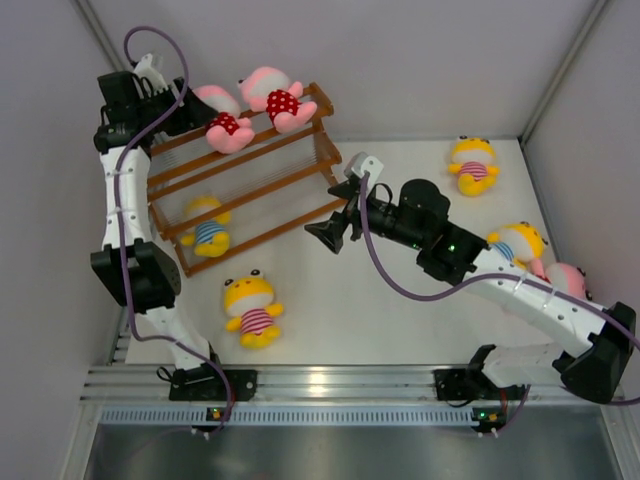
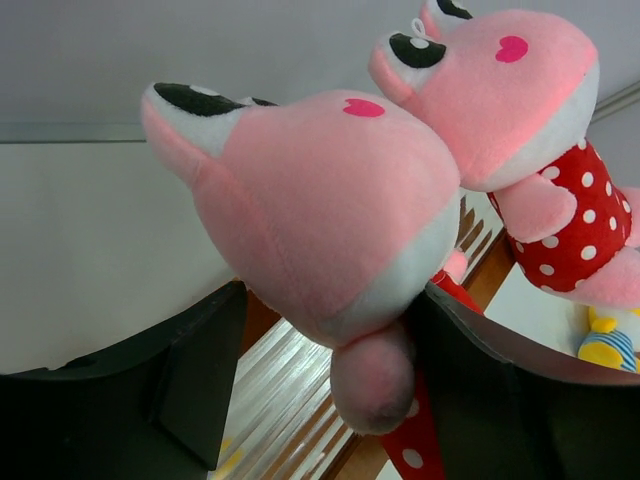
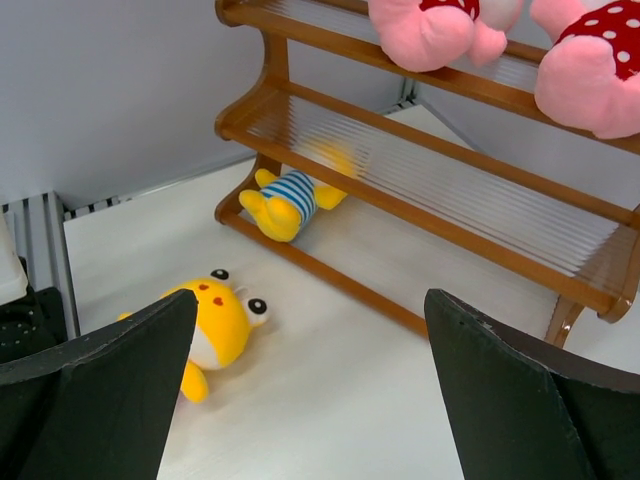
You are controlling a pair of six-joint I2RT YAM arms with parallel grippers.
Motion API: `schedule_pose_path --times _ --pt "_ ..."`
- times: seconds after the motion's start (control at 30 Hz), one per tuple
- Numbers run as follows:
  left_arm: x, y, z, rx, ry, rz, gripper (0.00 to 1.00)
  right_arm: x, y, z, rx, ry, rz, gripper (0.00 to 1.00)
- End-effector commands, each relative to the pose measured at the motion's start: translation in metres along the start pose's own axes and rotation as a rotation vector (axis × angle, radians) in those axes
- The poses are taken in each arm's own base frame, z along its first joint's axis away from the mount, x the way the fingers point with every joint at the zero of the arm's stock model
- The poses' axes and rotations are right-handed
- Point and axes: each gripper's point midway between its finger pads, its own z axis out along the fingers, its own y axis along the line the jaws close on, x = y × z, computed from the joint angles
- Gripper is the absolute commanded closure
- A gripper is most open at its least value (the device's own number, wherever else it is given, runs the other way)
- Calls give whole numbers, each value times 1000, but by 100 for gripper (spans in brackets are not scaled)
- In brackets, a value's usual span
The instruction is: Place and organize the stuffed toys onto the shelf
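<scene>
The brown wooden shelf stands at the back left. Two pink toys in red dotted dresses lie on its top tier, one on the left and one on the right. My left gripper is open, its jaws on either side of the left pink toy's head, with one finger touching it. A yellow blue-striped toy lies under the bottom tier. My right gripper is open and empty above the table in front of the shelf. A yellow pink-striped toy lies on the table, also in the right wrist view.
At the right lie a yellow pink-striped toy, a yellow blue-striped toy and a pink toy, the last two close against my right arm. White walls close in on the left, back and right.
</scene>
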Motion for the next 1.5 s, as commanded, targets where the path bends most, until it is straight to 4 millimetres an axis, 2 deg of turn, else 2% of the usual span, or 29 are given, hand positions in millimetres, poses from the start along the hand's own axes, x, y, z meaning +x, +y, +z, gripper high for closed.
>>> schedule_pose_path --times 0.0,0.17,0.27,0.3,0.33,0.37,0.4,0.43,0.47,0.53,0.57,0.63,0.7,0.73,0.77,0.8,0.83,0.9,0.93,0.97,1.0,1.03,1.1,1.13,1.17,1.2,1.3,1.4,1.47 --pt "-18 2 -17 -73 -66 82 27 -25 0 -10 8 -80 7 4" --pt "-34 -9 -41 -119 -124 163 16 -32 -3 -18 40 -94 44 3" --pt "-34 -10 -49 -137 -134 199 10 -27 -20 -21 143 -54 86 3" --pt "-33 -9 -50 -143 -132 204 10 -30 -32 -23 211 -41 98 3" --pt "-34 -7 -52 -159 -137 210 9 -25 -40 -25 258 -12 117 3" --pt "-36 -8 -55 -166 -144 224 9 -10 -47 -26 300 52 136 3" --pt "-37 -8 -56 -175 -148 230 8 -12 -64 -32 387 56 176 3" --pt "-38 -7 -57 -183 -150 239 8 -7 -70 -36 425 73 204 3" --pt "-40 -8 -60 -187 -156 245 7 5 -81 -44 490 112 235 3" --pt "-43 -12 -64 -186 -167 262 7 15 -106 -63 609 109 341 3" --pt "-44 -13 -66 -188 -171 265 7 32 -119 -77 698 147 372 1" --pt "-47 -16 -75 -207 -186 282 7 45 -146 -109 864 137 473 1" --pt "-50 -16 -84 -242 -204 296 7 73 -163 -143 1007 204 521 1" --pt "-50 -17 -88 -253 -208 307 7 81 -181 -168 1115 190 581 1" --pt "-49 -22 -97 -260 -218 316 7 92 -187 -187 1185 198 609 1" --pt "-47 -24 -101 -260 -219 320 7 108 -200 -221 1317 210 684 1" --pt "-48 -32 -111 -258 -233 340 7 113 -207 -243 1393 202 712 1" --pt "-35 -34 -115 -249 -214 344 7 134 -215 -285 1547 223 764 1" --pt "-24 -38 -122 -245 -206 344 7 148 -220 -326 1694 219 818 1" --pt "-19 -41 -127 -238 -200 378 7 154 -223 -346 1757 203 849 1" --pt "-14 -46 -131 -219 -196 393 7 161 -228 -384 1882 161 893 1" --pt "-11 -55 -142 -213 -210 425 6 163 -232 -401 1929 123 910 1" --pt "4 -55 -146 -207 -191 429 5 178 -233 -432 2026 94 957 1" --pt "7 -63 -154 -197 -202 450 5 186 -236 -462 2121 55 994 1" --pt "10 -67 -157 -188 -202 458 5 189 -237 -475 2162 39 1019 1" --pt "17 -67 -158 -184 -187 459 5 192 -236 -499 2242 -2 1045 1" --pt "28 -79 -165 -136 -148 459 6 205 -247 -529 2366 -7 1051 0" --pt "38 -91 -171 -83 -120 472 6 233 -253 -538 2415 64 1089 0" --pt "41 -98 -174 -60 -113 479 6 259 -255 -536 2402 137 1150 1"
